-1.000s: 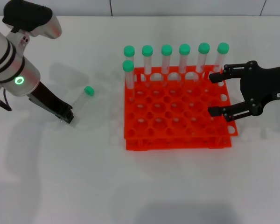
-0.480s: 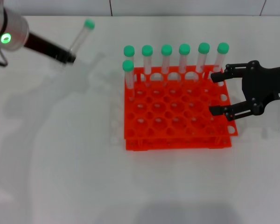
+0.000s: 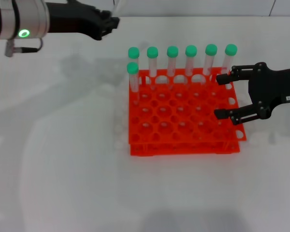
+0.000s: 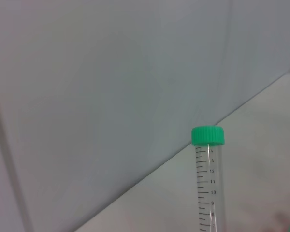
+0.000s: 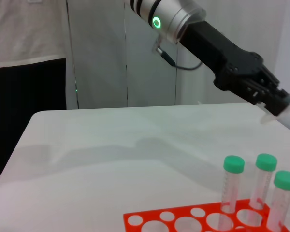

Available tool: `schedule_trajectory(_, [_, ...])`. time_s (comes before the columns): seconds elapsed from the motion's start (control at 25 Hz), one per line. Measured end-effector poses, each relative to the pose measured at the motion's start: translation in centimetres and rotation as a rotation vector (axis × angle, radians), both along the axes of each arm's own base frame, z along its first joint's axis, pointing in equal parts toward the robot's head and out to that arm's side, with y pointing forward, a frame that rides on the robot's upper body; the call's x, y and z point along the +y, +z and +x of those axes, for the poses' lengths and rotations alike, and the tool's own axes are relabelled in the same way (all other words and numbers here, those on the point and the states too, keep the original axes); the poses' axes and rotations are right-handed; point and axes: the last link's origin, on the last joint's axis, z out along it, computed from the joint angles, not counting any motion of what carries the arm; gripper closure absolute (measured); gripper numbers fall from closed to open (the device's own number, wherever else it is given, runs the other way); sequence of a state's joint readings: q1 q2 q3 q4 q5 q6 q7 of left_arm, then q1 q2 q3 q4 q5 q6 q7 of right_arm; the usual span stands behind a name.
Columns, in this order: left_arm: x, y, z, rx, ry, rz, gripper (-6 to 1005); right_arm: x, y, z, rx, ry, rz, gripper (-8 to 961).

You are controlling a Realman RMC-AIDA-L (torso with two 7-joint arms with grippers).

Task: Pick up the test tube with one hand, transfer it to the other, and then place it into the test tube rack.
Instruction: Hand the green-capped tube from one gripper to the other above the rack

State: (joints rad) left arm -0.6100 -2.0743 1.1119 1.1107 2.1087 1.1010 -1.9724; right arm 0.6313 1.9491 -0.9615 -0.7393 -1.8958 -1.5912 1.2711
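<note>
My left gripper (image 3: 112,21) is raised at the back left of the orange-red rack (image 3: 183,140) and is shut on the test tube. The tube's green cap (image 4: 208,135) and clear graduated body (image 4: 207,188) show in the left wrist view; in the head view the tube runs up out of the picture. The right wrist view shows the left gripper (image 5: 276,99) with the tube's clear end (image 5: 286,110) sticking out of it. My right gripper (image 3: 221,95) is open and empty, low over the rack's right edge.
Several green-capped tubes (image 3: 172,60) stand along the rack's back row, with one more (image 3: 132,77) at its left side; some show in the right wrist view (image 5: 232,188). The white table (image 3: 63,169) spreads to the left and front. A wall rises behind it.
My left arm has lifted the tube off the table and swung it up and right toward the rack's back left. The right gripper has hardly moved.
</note>
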Motion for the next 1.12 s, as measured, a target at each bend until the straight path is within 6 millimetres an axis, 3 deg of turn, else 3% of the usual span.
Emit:
schedule_trajectory(0.24, [-0.3,-1.4,0.7,-0.144,-0.157,-0.057,813,-0.1,-0.3,-0.1,0.004,0.004,-0.001,113])
schedule_trajectory(0.48, [-0.5,-3.2,1.0,-0.225,-0.259,-0.220,813,0.1,-0.6,-0.4,0.005,0.010,0.004,114])
schedule_trajectory(1.12, [-1.4,-4.8,0.7,-0.086,-0.294,-0.426,812,0.6,-0.2,0.5,-0.019,-0.025,0.048,114])
